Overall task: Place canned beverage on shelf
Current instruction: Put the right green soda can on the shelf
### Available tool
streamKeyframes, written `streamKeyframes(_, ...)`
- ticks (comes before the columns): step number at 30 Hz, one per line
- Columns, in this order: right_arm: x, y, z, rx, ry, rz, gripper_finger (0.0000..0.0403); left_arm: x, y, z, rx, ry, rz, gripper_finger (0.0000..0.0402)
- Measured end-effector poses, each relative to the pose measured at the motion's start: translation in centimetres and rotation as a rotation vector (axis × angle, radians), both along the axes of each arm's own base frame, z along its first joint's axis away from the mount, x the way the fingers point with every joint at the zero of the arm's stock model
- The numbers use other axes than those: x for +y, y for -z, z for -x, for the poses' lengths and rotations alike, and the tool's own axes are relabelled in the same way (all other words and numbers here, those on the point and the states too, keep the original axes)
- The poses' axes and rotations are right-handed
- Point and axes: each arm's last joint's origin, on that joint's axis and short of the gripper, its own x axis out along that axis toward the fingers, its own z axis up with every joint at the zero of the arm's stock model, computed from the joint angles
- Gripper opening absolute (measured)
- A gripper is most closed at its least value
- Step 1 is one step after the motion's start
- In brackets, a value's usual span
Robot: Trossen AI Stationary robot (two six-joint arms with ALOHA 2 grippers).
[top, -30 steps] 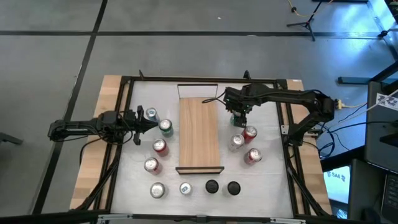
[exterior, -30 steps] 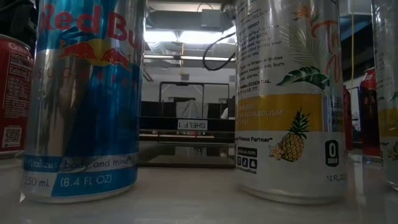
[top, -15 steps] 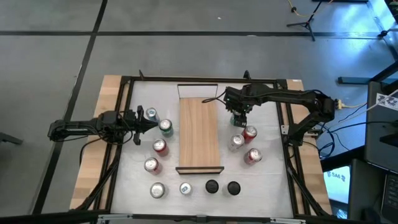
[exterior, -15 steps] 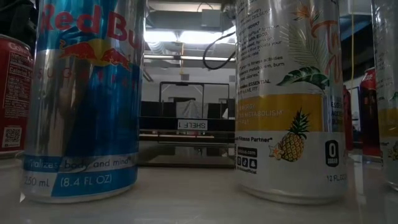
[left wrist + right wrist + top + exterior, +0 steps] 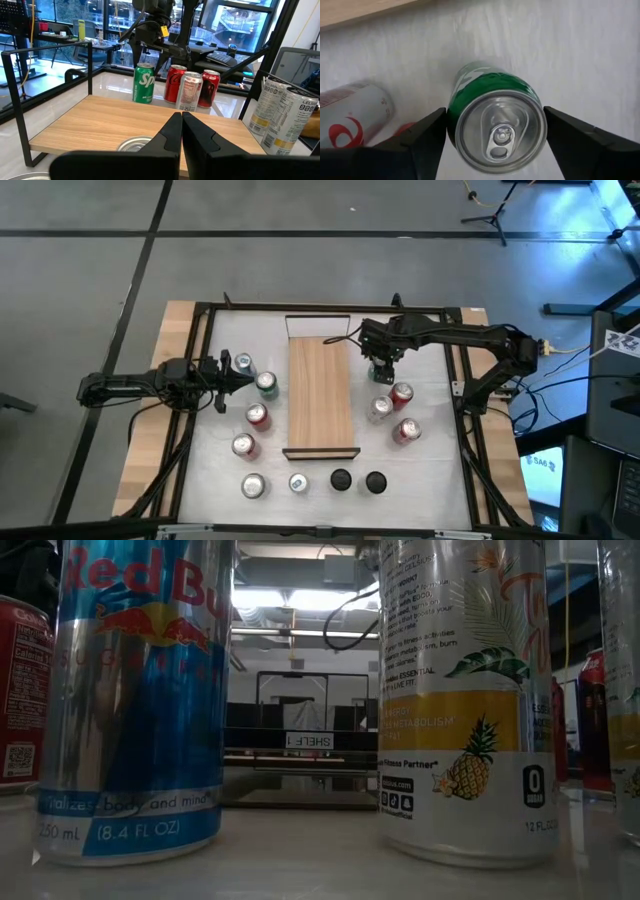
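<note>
Between the right gripper's (image 5: 495, 131) open fingers stands the green can (image 5: 494, 120); next, I think, close, then lift toward the shelf (image 5: 320, 395).

You see a grey floor (image 5: 300, 240) crossed by dark lines, big windows (image 5: 65, 20), and bright ceiling lights (image 5: 300, 600).

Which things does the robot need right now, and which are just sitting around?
Needed:
- green can, between the right gripper's open fingers
- shelf, bare

Sitting around:
- red cans left of the shelf
- two black-topped cans at the front
- left gripper, shut, waiting
</note>
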Motion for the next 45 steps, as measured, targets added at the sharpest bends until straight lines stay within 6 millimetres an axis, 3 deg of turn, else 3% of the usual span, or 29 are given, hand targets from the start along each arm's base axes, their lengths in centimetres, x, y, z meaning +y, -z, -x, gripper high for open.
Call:
streamKeyframes(12,-0.2,1.1,-0.7,0.034,0.0,-0.01,0.0309,0.0,0.0,0.0,0.0,0.0,0.0,0.0006)
streamKeyframes(20,-0.2,1.2,-0.7,0.036,-0.001,-0.011,0.0265,0.0,0.0,0.0,0.0,0.0,0.0,0.0006)
streamKeyframes(25,-0.2,0.9,-0.7,0.038,-0.005,-0.013,0.0266,0.0,0.0,0.0,0.0,0.0,0.0,0.0006)
streamKeyframes(31,-0.4,-0.9,-1.4,0.019,-0.027,-0.024,0.0268,0.0,0.0,0.0,0.0,0.0,0.0,0.0006)
streamKeyframes(45,-0.7,-8.0,-2.9,-0.213,-0.095,0.018,0.0266,0.0,0.0,0.0,0.0,0.0,0.0,0.0006)
